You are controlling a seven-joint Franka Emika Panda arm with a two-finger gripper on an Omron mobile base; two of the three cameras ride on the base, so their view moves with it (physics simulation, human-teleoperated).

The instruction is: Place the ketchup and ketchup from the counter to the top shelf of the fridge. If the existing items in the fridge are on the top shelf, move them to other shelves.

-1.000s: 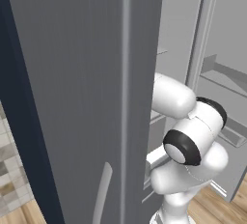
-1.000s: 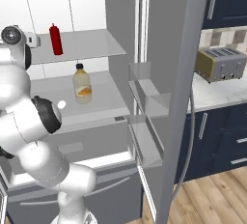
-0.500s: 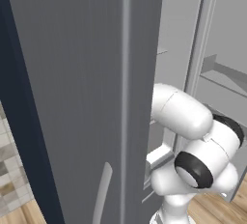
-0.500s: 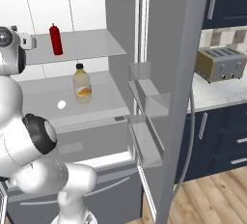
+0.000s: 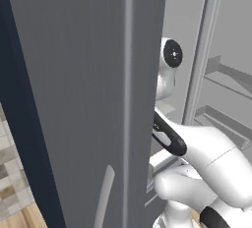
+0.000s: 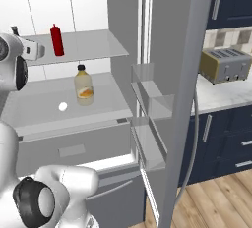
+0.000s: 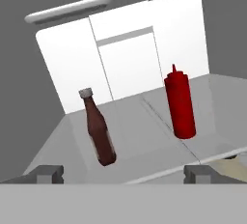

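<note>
Right now the fridge (image 6: 123, 20) stands open, its grey door (image 5: 88, 99) swung wide and hiding most of the left base view. Taking the top shelf (image 6: 93, 45) as the landmark and moving from left to right: at its left end, in the right base view, the robot's white hand reaches in, with the jaws (image 7: 123, 174) set wide apart and gripping nothing. Seen from the hand, a dark maroon ketchup bottle (image 7: 99, 129) with a pale cap stands upright on the shelf just ahead of the left fingertip (image 7: 48, 174). To its right, the slim red ketchup bottle (image 6: 57, 40) stands upright on the same shelf, apart from the maroon one and from the jaws.

One shelf below the top shelf sits a small white ball (image 6: 62, 106), and just to its right a pale yellowish bottle (image 6: 83, 85) with a dark cap stands upright. Further right, clear door bins (image 6: 147, 124) hang on the inside of the second fridge door. Beyond that door, a toaster (image 6: 226, 65) rests on the marbled worktop (image 6: 221, 94) above navy cabinets (image 6: 226, 138).
</note>
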